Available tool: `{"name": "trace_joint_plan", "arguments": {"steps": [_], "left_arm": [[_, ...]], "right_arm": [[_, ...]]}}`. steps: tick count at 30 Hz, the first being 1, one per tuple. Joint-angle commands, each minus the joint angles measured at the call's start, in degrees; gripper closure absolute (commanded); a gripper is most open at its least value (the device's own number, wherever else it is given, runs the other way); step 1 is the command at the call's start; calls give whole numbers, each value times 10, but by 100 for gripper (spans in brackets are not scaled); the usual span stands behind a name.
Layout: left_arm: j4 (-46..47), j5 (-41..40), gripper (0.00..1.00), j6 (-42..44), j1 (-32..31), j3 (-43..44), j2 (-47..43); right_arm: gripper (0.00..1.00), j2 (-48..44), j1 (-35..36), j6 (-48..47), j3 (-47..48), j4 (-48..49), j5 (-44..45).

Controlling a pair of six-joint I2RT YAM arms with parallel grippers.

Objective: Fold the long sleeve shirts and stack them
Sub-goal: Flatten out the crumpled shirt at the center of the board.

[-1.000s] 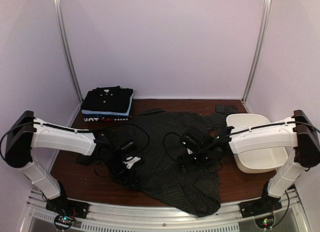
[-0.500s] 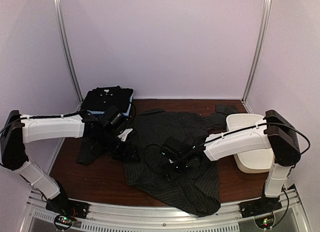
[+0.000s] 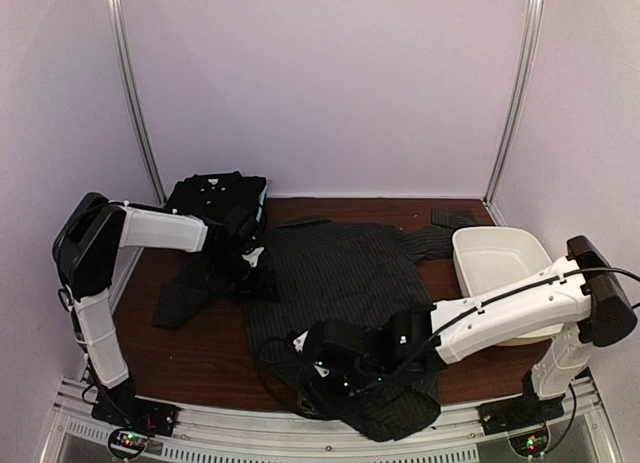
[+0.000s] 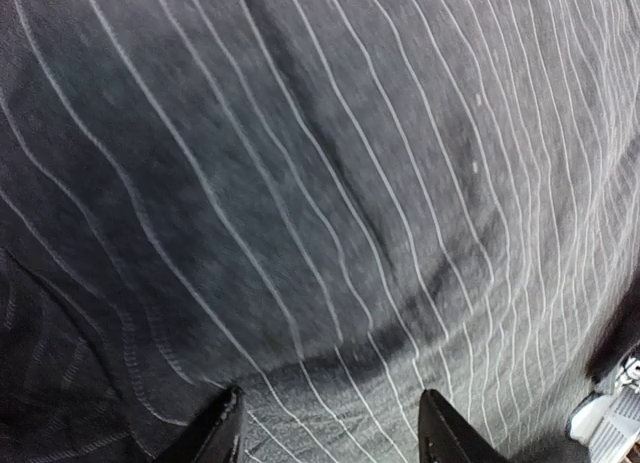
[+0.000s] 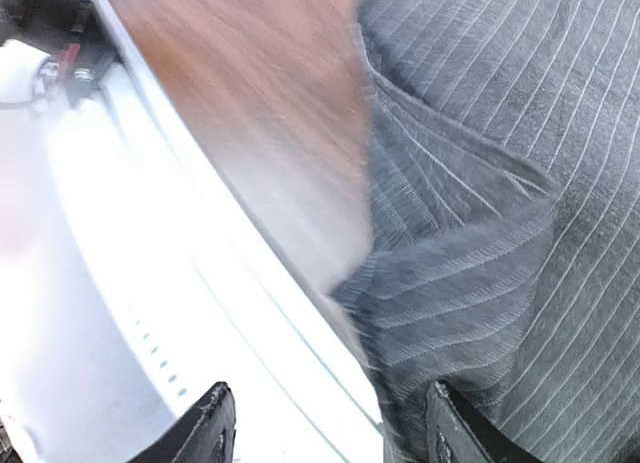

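A charcoal pinstriped long sleeve shirt [image 3: 345,273] lies spread across the middle of the brown table, one sleeve [image 3: 180,293] trailing left. At the back left is a stack of folded shirts [image 3: 215,195], black on top with light blue below. My left gripper [image 3: 262,281] is at the spread shirt's left shoulder. In the left wrist view it [image 4: 330,438] is open just above the striped cloth [image 4: 320,203]. My right gripper [image 3: 312,378] reaches across to the near left hem. In the right wrist view it [image 5: 330,433] is open over the hem corner [image 5: 450,273] at the table's edge.
A white plastic tub [image 3: 478,245] stands at the right, partly behind the right arm. A small dark piece [image 3: 452,217] lies at the back right. A pale metal rail [image 5: 150,283] runs along the table's near edge. Walls and frame posts enclose the table.
The right arm swept from the shirt's middle to its near left hem. The left arm pulled back from the near left part to the shirt's left shoulder.
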Motion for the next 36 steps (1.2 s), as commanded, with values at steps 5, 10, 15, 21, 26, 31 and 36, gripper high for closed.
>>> {"name": "trace_joint_plan", "arguments": {"steps": [5, 10, 15, 21, 26, 31, 36], "left_arm": [[-21, -43, 41, 56, 44, 67, 77], [-45, -53, 41, 74, 60, 122, 120], [-60, -52, 41, 87, 61, 150, 133], [-61, -52, 41, 89, 61, 153, 139], [-60, -51, 41, 93, 62, 153, 141], [-60, -48, 41, 96, 67, 148, 139], [-60, -45, 41, 100, 73, 141, 131]], "right_arm": [[35, -57, -60, 25, -4, -34, 134], [34, 0, -80, -18, 36, -17, 128], [34, 59, -83, -8, 93, -68, 151], [34, 69, -125, 15, 41, -41, 135], [33, 60, -141, 38, -13, -51, 139], [33, -10, -153, 92, -102, -84, 167], [33, -142, -154, 191, -193, -164, 201]]}}
